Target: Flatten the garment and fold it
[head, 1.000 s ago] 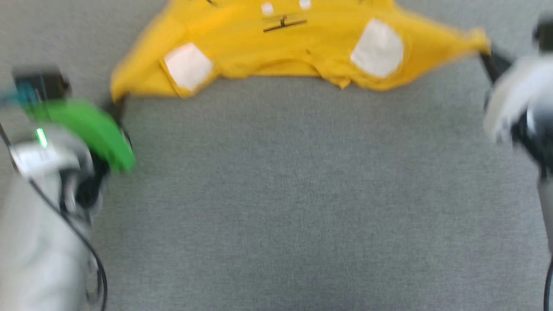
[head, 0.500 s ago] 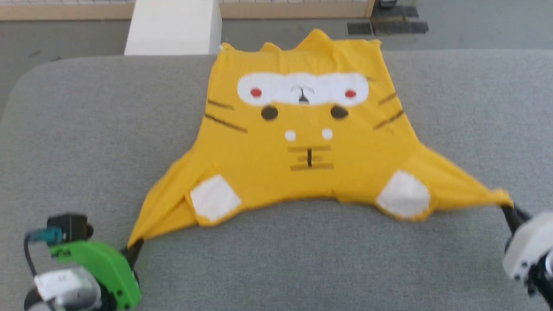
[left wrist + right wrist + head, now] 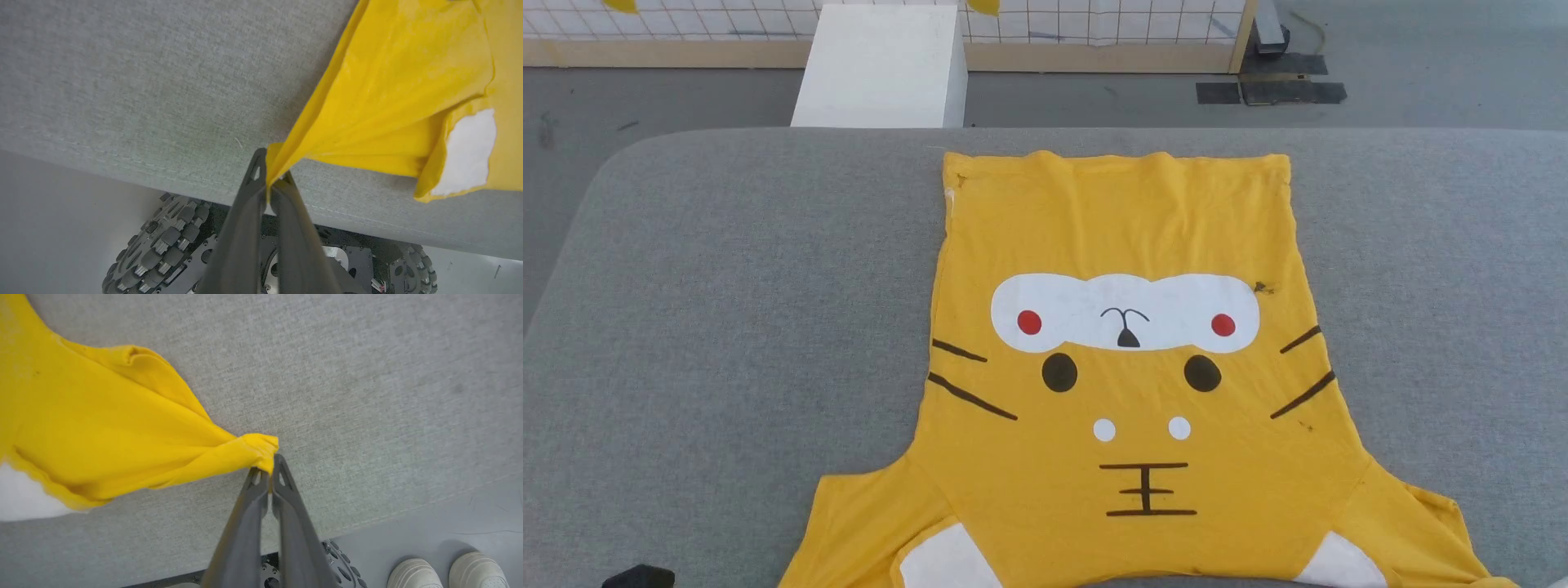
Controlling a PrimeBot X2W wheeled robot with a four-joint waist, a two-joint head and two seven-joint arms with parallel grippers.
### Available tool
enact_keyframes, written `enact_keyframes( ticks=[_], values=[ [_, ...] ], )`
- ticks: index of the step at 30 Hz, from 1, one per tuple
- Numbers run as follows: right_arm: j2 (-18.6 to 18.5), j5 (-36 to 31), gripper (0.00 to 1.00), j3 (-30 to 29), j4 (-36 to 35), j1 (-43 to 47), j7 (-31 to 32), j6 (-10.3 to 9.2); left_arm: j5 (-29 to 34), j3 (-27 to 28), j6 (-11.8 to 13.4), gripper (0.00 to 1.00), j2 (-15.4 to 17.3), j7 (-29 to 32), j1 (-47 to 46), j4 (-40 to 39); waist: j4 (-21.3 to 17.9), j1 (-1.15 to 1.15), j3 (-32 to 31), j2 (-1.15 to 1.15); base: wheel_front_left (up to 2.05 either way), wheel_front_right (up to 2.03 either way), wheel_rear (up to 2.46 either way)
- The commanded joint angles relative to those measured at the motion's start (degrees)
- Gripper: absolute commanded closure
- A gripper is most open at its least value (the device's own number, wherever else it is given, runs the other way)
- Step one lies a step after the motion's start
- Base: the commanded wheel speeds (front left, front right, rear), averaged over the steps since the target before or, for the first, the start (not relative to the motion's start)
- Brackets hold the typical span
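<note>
The yellow garment [image 3: 1127, 392] lies flat on the grey table [image 3: 727, 286], its long axis running near to far, hem far, sleeves near. White band, red dots and black whiskers face up. The left gripper [image 3: 270, 176] and right gripper [image 3: 267, 470] each pinch a sleeve tip.

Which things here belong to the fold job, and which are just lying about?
Job:
- garment, spread on the table
- left gripper, shut on a sleeve tip
- right gripper, shut on the other sleeve tip

Lying about:
- white box
- fence
- a person's shoes
- robot's wheel
</note>
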Motion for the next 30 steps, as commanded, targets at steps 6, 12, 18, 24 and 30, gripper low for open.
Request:
enact_keyframes(
  ticks=[6,12,18,24,30],
  values=[
    [-0.11,1.51,1.0,2.27,6.64,-1.14,-4.44,-0.11,-0.02,-1.3,-2.56,1.0,-1.17,-3.25,-2.07,3.92,0.48,0.01,0.27,0.0,0.0,0.0,0.0],
    [-0.1,4.42,0.0,6.68,2.68,-1.76,-9.61,-0.11,0.55,-2.6,-5.91,1.0,-2.02,-7.12,-5.57,5.3,0.58,0.01,0.24,0.0,0.0,0.0,0.0],
    [-0.1,3.0,0.0,6.17,-6.89,-2.59,-14.47,-0.11,1.09,-3.53,-6.42,1.0,-2.4,-7.93,-6.46,4.18,1.32,0.01,0.33,0.0,0.0,0.0,0.0],
    [-0.1,2.66,0.0,6.4,-8.59,-7.79,-22.53,-0.11,1.78,-5.09,-6.65,1.0,-2.89,-7.91,-7.83,2.89,3.39,0.01,0.92,0.0,0.0,0.0,0.0],
    [-1.04,1.34,0.0,7.33,-1.43,-19.12,-30.21,-0.11,2.61,-6.86,-6.94,1.0,-3.73,-8.25,-9.46,1.68,6.17,0.01,3.06,0.0,0.0,0.0,0.0]
  ],
)
